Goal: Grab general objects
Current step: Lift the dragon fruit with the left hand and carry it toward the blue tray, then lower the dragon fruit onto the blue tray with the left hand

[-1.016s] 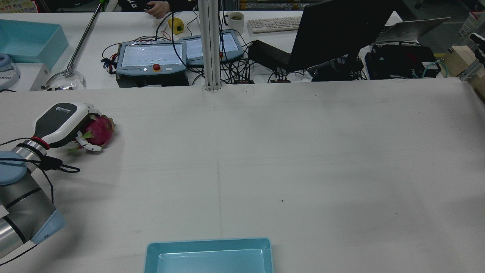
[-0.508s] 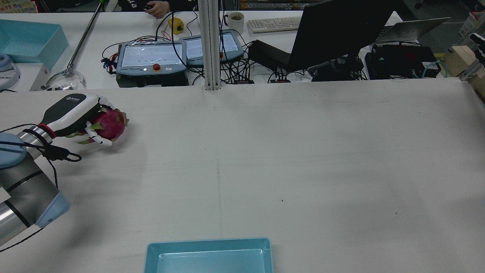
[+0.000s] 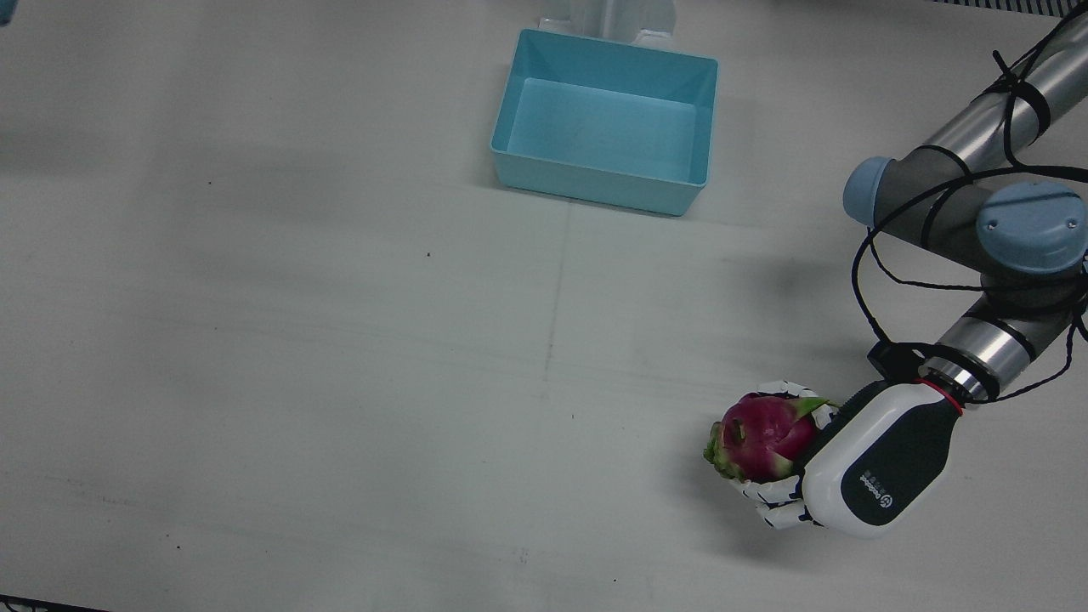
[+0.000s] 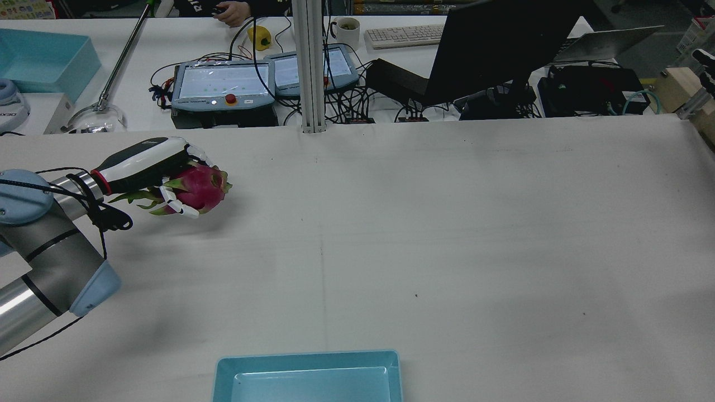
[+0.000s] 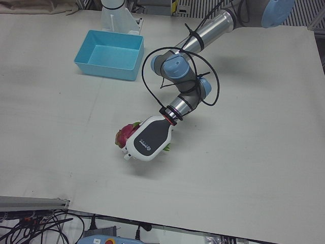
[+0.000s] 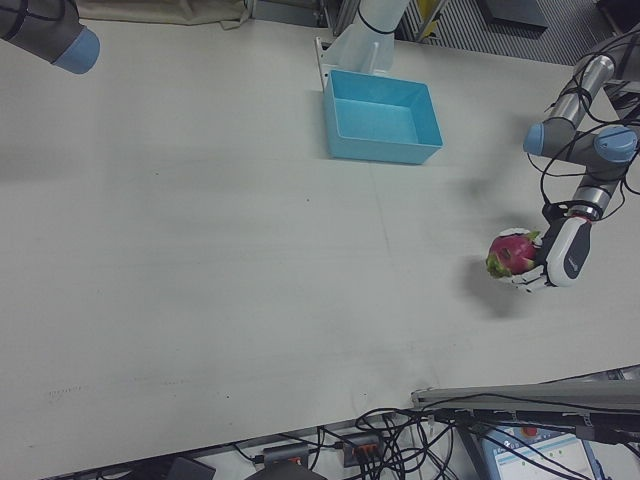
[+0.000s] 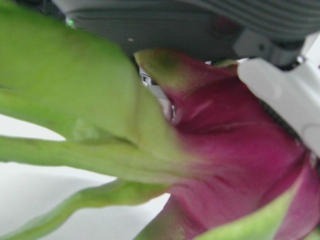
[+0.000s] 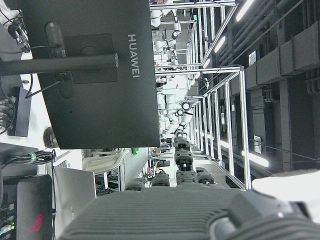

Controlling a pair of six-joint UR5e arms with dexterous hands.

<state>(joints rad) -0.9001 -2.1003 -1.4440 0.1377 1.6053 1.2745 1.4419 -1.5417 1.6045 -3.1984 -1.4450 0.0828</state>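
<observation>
A pink dragon fruit (image 3: 759,438) with green scales is held in my left hand (image 3: 875,467), whose white fingers (image 3: 778,497) wrap around it. In the rear view the fruit (image 4: 201,187) and the hand (image 4: 142,159) sit at the far left of the table, a little above the cloth. They also show in the left-front view (image 5: 124,134) and the right-front view (image 6: 510,252). The left hand view is filled by the fruit (image 7: 240,150). My right hand (image 8: 175,215) shows only as a grey edge in its own view, off the table; its fingers are hidden.
A light blue bin (image 3: 595,183) stands at the robot-side edge of the table, mid-width, and shows in the rear view (image 4: 307,357). Beyond the far edge are teach pendants (image 4: 223,84), cables and a black monitor (image 4: 497,44). A right arm joint (image 6: 50,30) hangs at one corner.
My left hand has carried the dragon fruit to the right and slightly toward the far edge in the rear view, lifting it. The grasp has stayed closed on it.
</observation>
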